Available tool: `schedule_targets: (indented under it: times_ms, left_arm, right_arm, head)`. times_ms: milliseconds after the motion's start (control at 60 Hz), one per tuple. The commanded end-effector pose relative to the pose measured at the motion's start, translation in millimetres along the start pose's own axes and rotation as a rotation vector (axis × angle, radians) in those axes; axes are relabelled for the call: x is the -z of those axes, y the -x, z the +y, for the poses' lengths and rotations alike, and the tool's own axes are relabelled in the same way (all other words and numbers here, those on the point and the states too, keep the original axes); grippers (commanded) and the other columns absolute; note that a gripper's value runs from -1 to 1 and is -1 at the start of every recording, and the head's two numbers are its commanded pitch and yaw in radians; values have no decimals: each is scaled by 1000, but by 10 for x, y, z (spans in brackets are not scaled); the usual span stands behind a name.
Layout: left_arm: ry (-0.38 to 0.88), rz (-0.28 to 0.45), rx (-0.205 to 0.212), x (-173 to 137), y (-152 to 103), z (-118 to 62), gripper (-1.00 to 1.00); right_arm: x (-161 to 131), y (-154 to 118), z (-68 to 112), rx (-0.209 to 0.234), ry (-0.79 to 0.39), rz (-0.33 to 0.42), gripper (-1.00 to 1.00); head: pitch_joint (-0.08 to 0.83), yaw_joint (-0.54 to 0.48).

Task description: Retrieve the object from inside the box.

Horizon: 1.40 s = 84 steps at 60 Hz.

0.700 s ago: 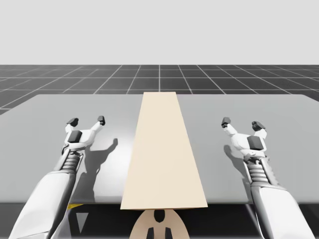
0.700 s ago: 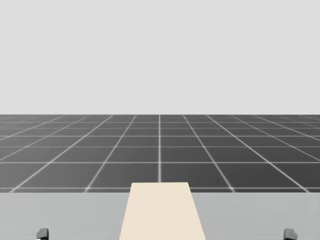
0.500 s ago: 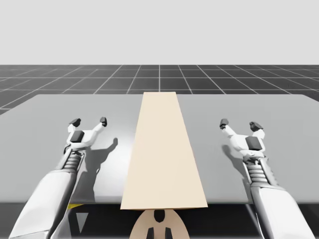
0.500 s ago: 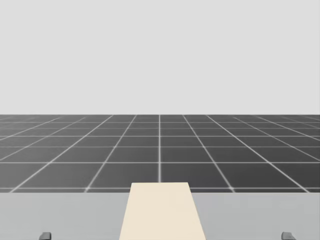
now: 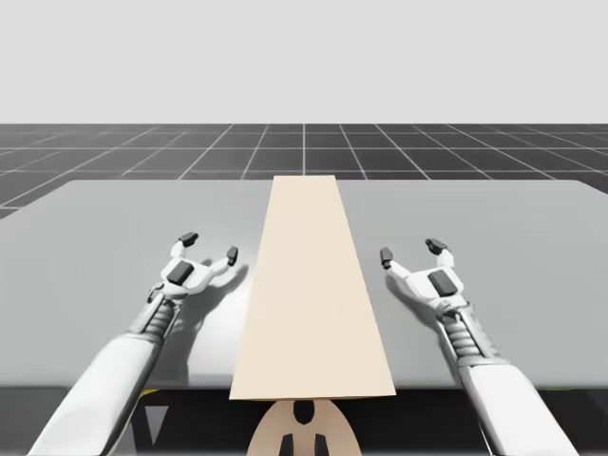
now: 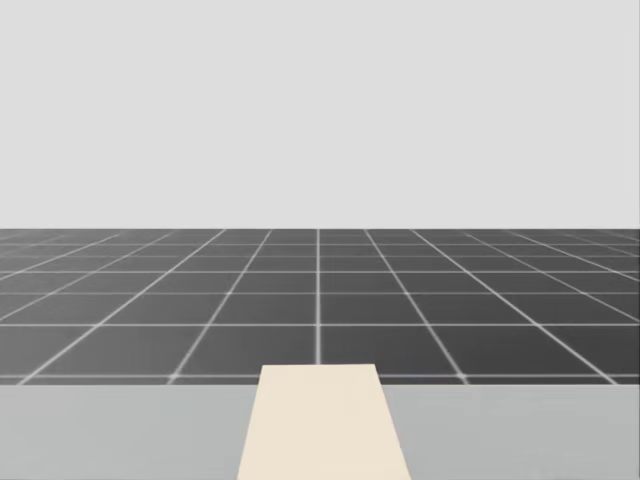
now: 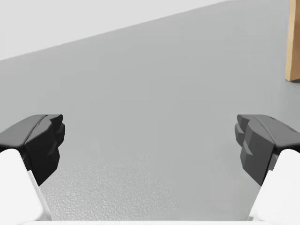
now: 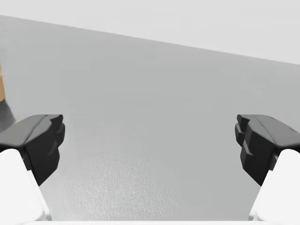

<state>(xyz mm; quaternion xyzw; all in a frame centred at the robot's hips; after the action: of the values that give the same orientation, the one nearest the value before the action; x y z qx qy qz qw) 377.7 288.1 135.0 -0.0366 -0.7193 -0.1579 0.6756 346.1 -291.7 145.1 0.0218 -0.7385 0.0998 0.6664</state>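
Note:
A long tan box (image 5: 312, 285) with a flat closed top runs down the middle of the grey table (image 5: 95, 237); its far end shows in the head view (image 6: 322, 425). Whatever is inside is hidden. My left gripper (image 5: 209, 247) hovers open just left of the box, and a corner of the box (image 7: 294, 42) shows ahead and to the side of its fingers. My right gripper (image 5: 411, 250) hovers open just right of the box. Both wrist views show wide-apart dark fingertips (image 7: 40, 140) (image 8: 262, 140) with bare table between them.
The grey table's far edge (image 6: 130, 385) borders a dark gridded floor. Bare table surface (image 5: 532, 247) lies on the outer side of each arm.
Both arms have moved inward toward the box and slightly back toward me. The fingertips that showed at the head view's lower edge have left it.

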Motion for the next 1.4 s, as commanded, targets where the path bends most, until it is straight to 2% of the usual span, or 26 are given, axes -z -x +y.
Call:
schedule_targets:
  times_ms: [17,167,400,550,567,600,633,683,750,800,817,900,1000,1217,1400]
  left_arm:
    - [171,-35,56,-83,-12,-248,-1000]
    - [308,-70,103,-186,-41,-474,-1000]
    - [432,-86,126,-292,-87,-742,-1000]
    - [519,-89,112,-361,-130,-966,-1000]
    - [530,-85,91,-365,-140,-1007,-1000]
    - [538,-84,86,-369,-147,-1038,-1000]
    - [566,-85,56,-369,-162,-1089,-1000]
    - [578,-83,39,-350,-173,-1146,-1000]
    - [599,-71,37,-286,-196,-1226,-1000]
    - [616,-63,16,-245,-221,-1264,-1000]
    - [639,-53,-6,-210,-233,-1290,-1000]
    - [671,-37,2,-96,-220,-1321,-1000]
    - [718,-7,-38,56,-194,-1361,-1000]
    - [830,19,0,182,-162,-1662,-1000]
    - [852,17,17,354,-151,-1742,-1000]
  right_arm:
    - [-40,22,205,-32,-145,-34,-1000]
    - [-111,0,381,-63,-263,-95,-1000]
    - [-208,-67,534,-73,-381,-157,-1000]
    - [-233,-87,546,-73,-406,-175,-1000]
    - [-232,-86,546,-75,-409,-178,-1000]
    - [-233,-85,546,-75,-411,-180,-1000]
    - [-234,-84,548,-76,-413,-181,-1000]
    - [-234,-81,552,-81,-411,-183,-1000]
    - [-237,-76,565,-81,-409,-189,-1000]
    - [-240,-74,572,-79,-414,-195,-1000]
    - [-242,-72,575,-79,-415,-194,-1000]
    - [-246,-64,579,-87,-417,-195,-1000]
    - [-252,-70,584,-87,-419,-201,-1000]
    - [-256,-73,595,-93,-420,-206,-1000]
    - [-258,-76,598,-95,-421,-211,-1000]
  head:
    - [0,-4]
    - [3,-7]
    - [7,-9]
    - [5,-17]
    - [6,-18]
    - [6,-18]
    - [8,-18]
    - [11,-17]
    - [12,-15]
    - [13,-12]
    - [14,-11]
    - [18,-11]
    - [22,-8]
    - [35,-5]
    - [42,-11]
